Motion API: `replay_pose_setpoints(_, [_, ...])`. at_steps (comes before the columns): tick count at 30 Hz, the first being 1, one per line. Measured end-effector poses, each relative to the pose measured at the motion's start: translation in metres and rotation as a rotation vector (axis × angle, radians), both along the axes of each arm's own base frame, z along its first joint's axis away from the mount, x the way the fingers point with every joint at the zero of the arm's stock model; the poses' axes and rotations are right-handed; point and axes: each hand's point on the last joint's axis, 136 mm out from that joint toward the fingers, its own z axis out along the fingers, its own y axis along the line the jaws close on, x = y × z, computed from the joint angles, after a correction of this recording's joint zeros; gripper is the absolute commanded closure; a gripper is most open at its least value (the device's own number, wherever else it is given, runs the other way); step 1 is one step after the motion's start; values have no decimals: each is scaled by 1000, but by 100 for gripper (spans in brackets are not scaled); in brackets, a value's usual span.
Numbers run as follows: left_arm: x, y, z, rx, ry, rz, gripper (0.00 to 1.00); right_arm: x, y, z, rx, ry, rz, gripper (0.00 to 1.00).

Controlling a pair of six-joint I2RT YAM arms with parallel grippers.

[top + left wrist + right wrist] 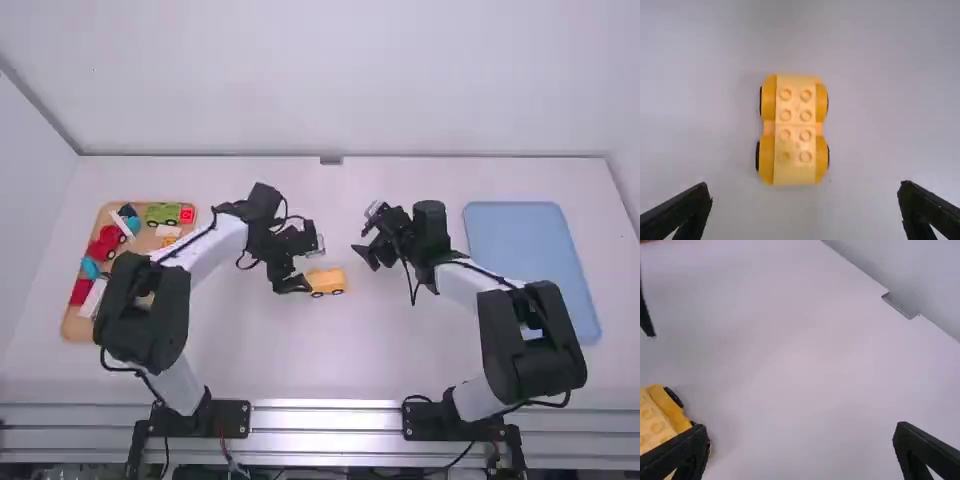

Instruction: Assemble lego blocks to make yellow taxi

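The yellow car [795, 130] lies just beside left pincer [805, 186], its length square to the fingertip line; right pincer [799, 426] is farther. Both are wide open, empty.

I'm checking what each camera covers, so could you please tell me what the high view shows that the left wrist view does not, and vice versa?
High view, not left wrist: the tan tray holding blocks, the blue tray and the right arm.
Left wrist, not high: wheels along both sides of the yellow car, and its eight top studs clearly enough to count.
Both: the car, the table and the left arm's fingers, open.
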Motion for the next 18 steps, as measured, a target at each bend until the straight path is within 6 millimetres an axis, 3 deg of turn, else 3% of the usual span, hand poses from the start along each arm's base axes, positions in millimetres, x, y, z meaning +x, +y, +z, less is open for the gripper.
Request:
replay_pose_setpoints(3, [-2, 10, 7, 73, 25, 10, 1, 0, 0, 0, -1, 1, -3, 2])
replay_pose_setpoints(7, [15, 34, 20, 229, 1, 109, 1, 2, 0, 3, 5, -12, -6, 2])
replay_pose_setpoints(12, [57, 65, 35, 373, -72, 468, 1, 6, 1, 8, 29, -21, -21, 2])
replay_pose_setpoints(18, [75, 104, 46, 494, -109, 854, 1, 6, 1, 8, 35, -13, -26, 2])
